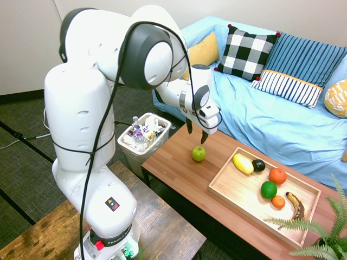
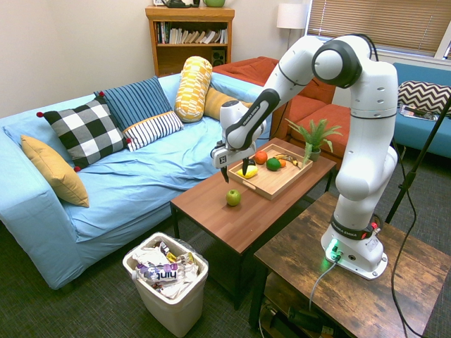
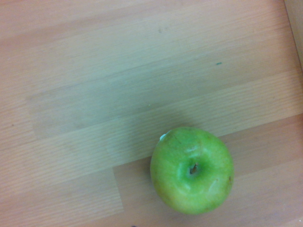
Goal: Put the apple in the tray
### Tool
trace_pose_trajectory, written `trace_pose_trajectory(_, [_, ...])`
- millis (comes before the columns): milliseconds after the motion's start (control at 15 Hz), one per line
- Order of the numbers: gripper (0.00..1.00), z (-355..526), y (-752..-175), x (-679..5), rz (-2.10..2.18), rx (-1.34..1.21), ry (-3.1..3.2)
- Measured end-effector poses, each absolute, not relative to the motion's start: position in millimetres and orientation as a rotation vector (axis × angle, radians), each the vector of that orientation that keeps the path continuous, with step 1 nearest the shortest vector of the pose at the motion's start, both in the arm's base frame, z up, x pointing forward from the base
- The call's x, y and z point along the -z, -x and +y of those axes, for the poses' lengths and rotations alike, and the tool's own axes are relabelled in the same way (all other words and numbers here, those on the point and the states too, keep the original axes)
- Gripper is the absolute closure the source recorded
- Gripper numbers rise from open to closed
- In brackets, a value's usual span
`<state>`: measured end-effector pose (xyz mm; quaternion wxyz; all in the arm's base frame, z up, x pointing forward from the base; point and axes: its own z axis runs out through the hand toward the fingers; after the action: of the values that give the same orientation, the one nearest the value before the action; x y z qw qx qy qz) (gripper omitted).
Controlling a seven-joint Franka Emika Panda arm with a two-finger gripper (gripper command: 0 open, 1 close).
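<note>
Gripper [image 1: 197, 134], 2-finger, 1: jaws wide apart, nothing between; fingertips above and near the apple, without contact. Apple [image 1: 198, 154], yellow-green, 1: on bare reddish-brown coffee table [image 1: 173, 158], outside the tray; dimple and stem uppermost in the wrist view. Tray [image 1: 233, 195], light wood, rectangular, low-edged, 1: on the same table, apart from the apple. Contents of tray, 6: yellow oblong fruit [image 1: 243, 163]; blackish oval fruit [image 1: 258, 165], just beside the yellow; red-orange round fruit [image 1: 277, 175]; vivid green round fruit [image 1: 268, 189]; smaller orange round fruit [image 1: 278, 201], beside the green; brown-blotched banana [image 1: 295, 206], near the tray's far end from the apple. Fern [image 1: 325, 241], 1: beside the tray's banana end. Waste bin [image 1: 143, 142], off-white, filled with bottles and crumpled wrappers, 1: on the floor near the coffee table's end. Sofa [image 1: 238, 103], light-blue cover, 1: alongside the coffee table, with black-and-white checked cushion [image 1: 245, 52].
</note>
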<state>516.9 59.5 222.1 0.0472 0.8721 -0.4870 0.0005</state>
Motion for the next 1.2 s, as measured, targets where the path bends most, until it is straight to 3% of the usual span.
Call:
trace_pose_trajectory(1000, [0.0,62,-547,-105,-1.485,0.096,-2.557])
trace_pose_trajectory(1067, [1.0,62,-546,-100,-1.49,0.104,-2.551])
trace_pose_trajectory(1200, [1.0,61,-545,-93,-1.506,0.117,-2.54])
